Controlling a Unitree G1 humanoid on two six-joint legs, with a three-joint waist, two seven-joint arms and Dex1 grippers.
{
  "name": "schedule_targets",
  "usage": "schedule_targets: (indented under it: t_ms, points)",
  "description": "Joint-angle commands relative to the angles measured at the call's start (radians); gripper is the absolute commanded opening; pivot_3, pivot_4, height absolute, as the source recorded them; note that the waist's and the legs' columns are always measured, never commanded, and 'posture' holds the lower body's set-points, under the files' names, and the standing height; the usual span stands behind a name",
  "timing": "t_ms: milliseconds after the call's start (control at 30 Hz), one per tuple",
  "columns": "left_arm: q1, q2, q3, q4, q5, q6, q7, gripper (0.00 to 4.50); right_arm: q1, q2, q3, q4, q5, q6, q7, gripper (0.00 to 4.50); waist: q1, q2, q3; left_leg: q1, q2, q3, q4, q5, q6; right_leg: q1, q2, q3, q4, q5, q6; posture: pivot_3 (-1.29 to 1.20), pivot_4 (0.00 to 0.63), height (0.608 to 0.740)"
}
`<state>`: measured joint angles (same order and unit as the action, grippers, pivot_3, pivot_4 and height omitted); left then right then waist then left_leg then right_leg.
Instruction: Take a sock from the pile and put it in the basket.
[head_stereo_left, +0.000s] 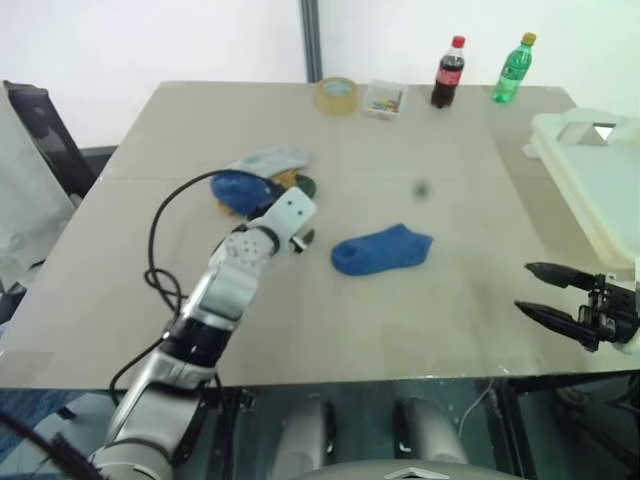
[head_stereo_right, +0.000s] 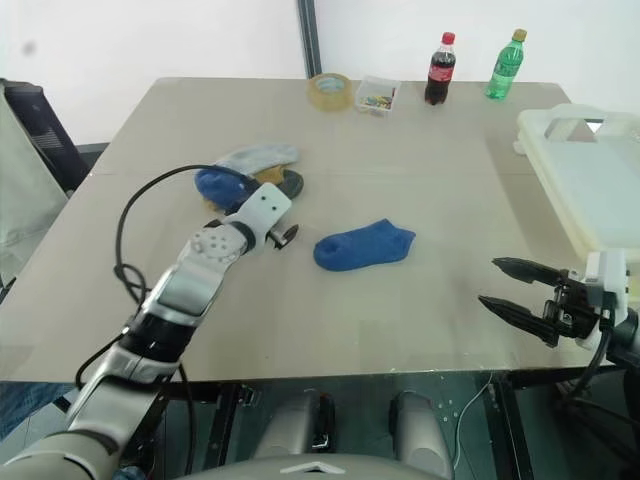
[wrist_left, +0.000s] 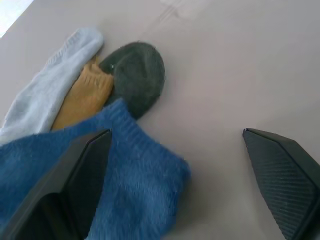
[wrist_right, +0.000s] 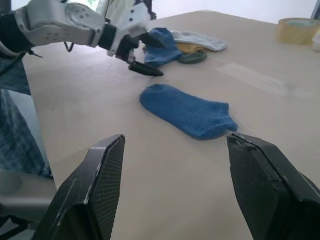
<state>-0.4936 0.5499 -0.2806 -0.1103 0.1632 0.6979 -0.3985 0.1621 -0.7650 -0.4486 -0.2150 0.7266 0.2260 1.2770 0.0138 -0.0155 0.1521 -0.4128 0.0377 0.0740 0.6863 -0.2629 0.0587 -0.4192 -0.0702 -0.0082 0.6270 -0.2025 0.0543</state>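
Royal-blue fabric sock (head_stereo_left: 382, 249) lay flat and alone on the beige worktop (head_stereo_left: 450, 300), between the small heap of blue, grey, mustard and dark green socks (head_stereo_left: 262, 181) and the cream-white plastic basket (head_stereo_left: 600, 180) at the right edge. The left hand (wrist_left: 175, 185) hovered at the pile with fingers spread wide, one over a second blue sock (wrist_left: 125, 185), holding nothing. The right hand (head_stereo_right: 520, 290) waited near the front edge, jaws parted and empty. The step appeared to be the pick from the pile; next, seemingly, the left fingers needed to settle over fabric and close.
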Motion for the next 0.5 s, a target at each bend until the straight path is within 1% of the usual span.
schedule_targets:
  t_ms: [33,167,300,467,500]
  points:
    - [0.024,0.021,0.051,-0.067,0.007,0.052,-0.013,4.47,-0.008,-0.010,-0.026,-0.002,0.004,-0.017,0.006,3.31,0.001,0.000,0.000,0.000,0.000,0.000,0.000,0.000,0.000,0.000,0.000,0.000,0.000,0.000,0.000,0.00,0.150,0.740]
    - [0.032,-0.009,0.105,-0.071,-0.017,0.101,-0.001,4.47,-0.010,-0.007,-0.025,0.002,-0.002,-0.020,0.003,3.31,0.001,0.000,0.000,0.000,0.000,0.000,0.000,0.000,0.000,0.000,0.000,0.000,0.000,0.000,0.000,0.00,0.150,0.740]
    - [0.036,-0.047,0.138,-0.012,-0.018,0.069,0.034,4.47,-0.005,-0.006,-0.029,0.001,-0.002,-0.019,-0.003,3.31,0.002,0.000,0.000,-0.001,-0.001,0.000,0.000,0.000,0.000,0.000,0.000,0.000,0.000,0.000,0.000,0.00,0.150,0.740]
    - [0.060,-0.101,0.154,0.095,-0.025,-0.067,0.070,4.47,0.002,-0.008,-0.035,0.003,-0.003,-0.017,-0.004,3.31,0.003,0.001,-0.001,0.000,-0.001,0.000,0.000,0.000,0.000,0.001,0.000,0.000,0.000,0.000,0.000,0.00,0.150,0.740]
    - [0.063,-0.114,0.164,0.119,-0.033,-0.091,0.077,3.98,0.004,-0.010,-0.038,0.005,-0.003,-0.017,-0.003,3.31,0.003,0.001,-0.001,0.001,-0.001,0.000,0.000,0.000,0.000,0.001,0.000,0.000,0.000,0.000,0.000,0.00,0.150,0.740]
